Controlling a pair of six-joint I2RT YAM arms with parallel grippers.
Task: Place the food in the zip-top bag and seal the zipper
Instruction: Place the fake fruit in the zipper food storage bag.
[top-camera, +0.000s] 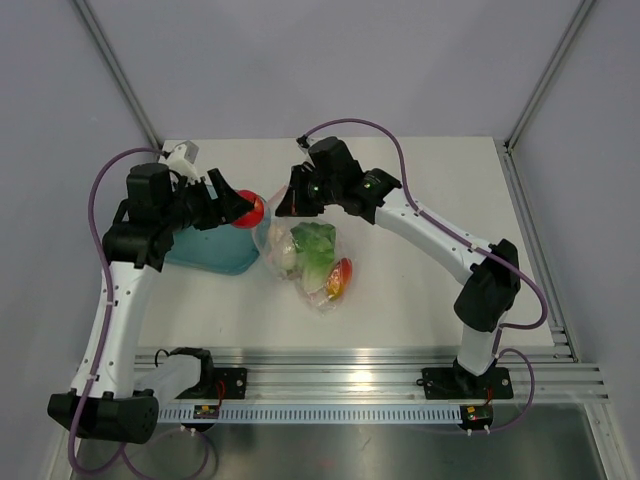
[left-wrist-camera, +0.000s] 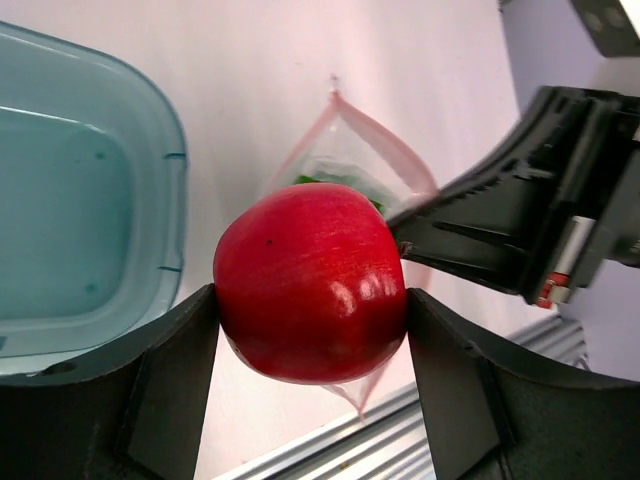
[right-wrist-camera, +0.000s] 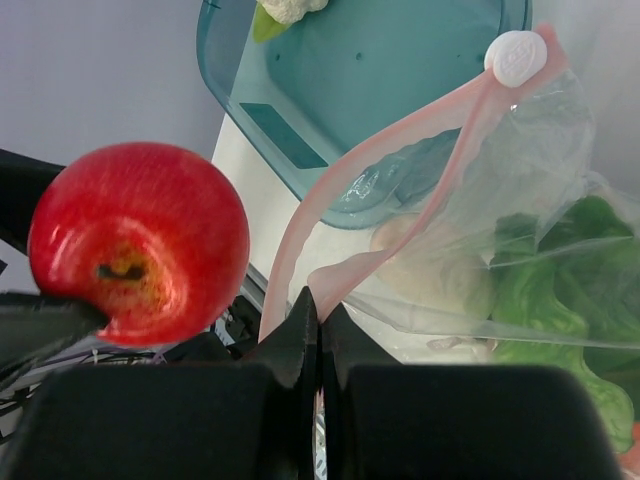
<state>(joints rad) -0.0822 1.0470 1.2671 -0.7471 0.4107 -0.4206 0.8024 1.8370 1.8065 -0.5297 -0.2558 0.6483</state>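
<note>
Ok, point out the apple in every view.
Top external: apple left of centre, by the bowl's right edge.
Left wrist: apple at centre, gripped by the left tool.
Right wrist: apple at the left, beside the zipper.
Shared landmark: the teal bowl, near the apple in all three.

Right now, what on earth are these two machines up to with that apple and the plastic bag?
They are packing toy food into a bag. The left hand grips a red apple in the air, close to the bag's mouth. The right hand is pinched shut on the pink zipper strip of the clear bag, lifting one side so the mouth gapes. Green, whitish and orange toy foods already lie inside. A whitish piece sits in the teal bowl, and the zipper is not closed yet.
</note>
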